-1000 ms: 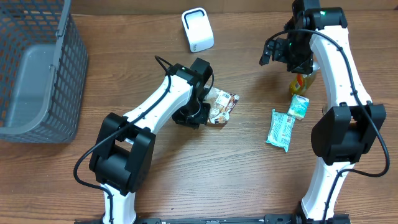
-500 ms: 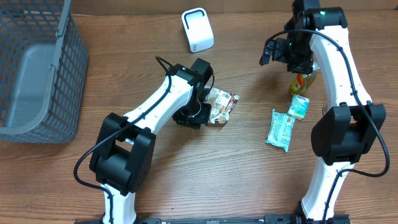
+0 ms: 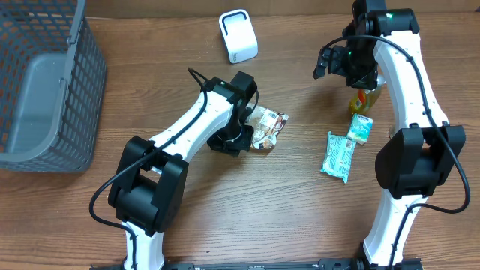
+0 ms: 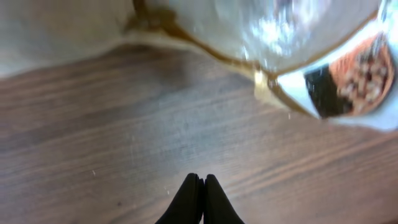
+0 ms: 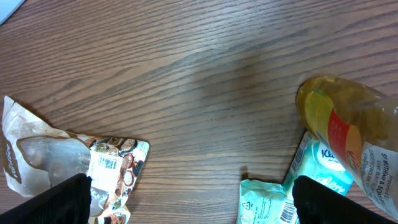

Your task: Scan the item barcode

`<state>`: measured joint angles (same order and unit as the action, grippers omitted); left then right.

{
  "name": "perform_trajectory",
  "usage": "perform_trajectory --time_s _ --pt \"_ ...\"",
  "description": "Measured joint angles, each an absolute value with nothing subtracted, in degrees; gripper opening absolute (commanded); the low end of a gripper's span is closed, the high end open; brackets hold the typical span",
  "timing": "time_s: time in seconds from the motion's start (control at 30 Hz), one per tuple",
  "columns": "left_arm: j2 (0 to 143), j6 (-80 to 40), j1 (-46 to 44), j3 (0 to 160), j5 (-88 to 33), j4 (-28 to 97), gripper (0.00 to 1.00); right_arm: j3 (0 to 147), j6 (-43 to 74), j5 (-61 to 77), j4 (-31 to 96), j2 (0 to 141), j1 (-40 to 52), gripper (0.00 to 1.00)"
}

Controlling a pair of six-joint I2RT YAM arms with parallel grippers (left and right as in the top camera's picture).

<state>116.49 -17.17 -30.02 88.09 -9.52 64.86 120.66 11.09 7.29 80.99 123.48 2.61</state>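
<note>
Left gripper (image 4: 198, 179) is pinched shut on nothing just short of the snack packet (image 3: 268, 126), robot-side of the scanner (image 3: 238, 36), right gripper (image 5: 194, 202) gaping; probably light, crinkly, slippery film, so nip an edge seam.

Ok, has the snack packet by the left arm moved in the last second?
No. In the overhead view the snack packet lies at the same spot below the white scanner as before.

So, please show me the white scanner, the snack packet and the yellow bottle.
white scanner (image 3: 238, 36): overhead view, middle of its top face.
snack packet (image 3: 271, 126): overhead view, its printed right part.
yellow bottle (image 5: 348, 132): right wrist view, on its label.
</note>
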Motion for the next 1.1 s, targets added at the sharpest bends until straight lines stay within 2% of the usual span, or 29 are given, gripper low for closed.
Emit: perform_trajectory --time_s 0.07,0.1,0.17,0.23,0.47,0.83,1.1 --pt "116.5 -18.3 -29.9 88.1 -8.4 62.4 0.08 120.7 11.1 7.3 81.0 123.5 2.6 1.0" --pt "116.5 -19.6 -29.6 88.1 -8.0 61.0 0.15 120.7 11.1 7.3 81.0 123.5 2.6 1.0" --pt "116.5 -21.8 -29.0 88.1 -7.6 58.5 0.36 120.7 11.1 7.3 81.0 123.5 2.6 1.0" --pt "116.5 -24.8 -27.7 88.1 -7.2 57.1 0.48 120.7 11.1 7.3 81.0 123.5 2.6 1.0" --pt "116.5 -37.5 -21.5 88.1 -6.6 52.2 0.72 120.7 11.1 7.3 81.0 123.5 2.6 1.0" --pt "116.5 -42.5 -21.8 88.1 -6.4 50.1 0.76 120.7 11.1 7.3 81.0 123.5 2.6 1.0" --pt "116.5 -51.5 -22.2 87.1 -6.3 50.3 0.85 120.7 11.1 7.3 81.0 123.5 2.6 1.0"
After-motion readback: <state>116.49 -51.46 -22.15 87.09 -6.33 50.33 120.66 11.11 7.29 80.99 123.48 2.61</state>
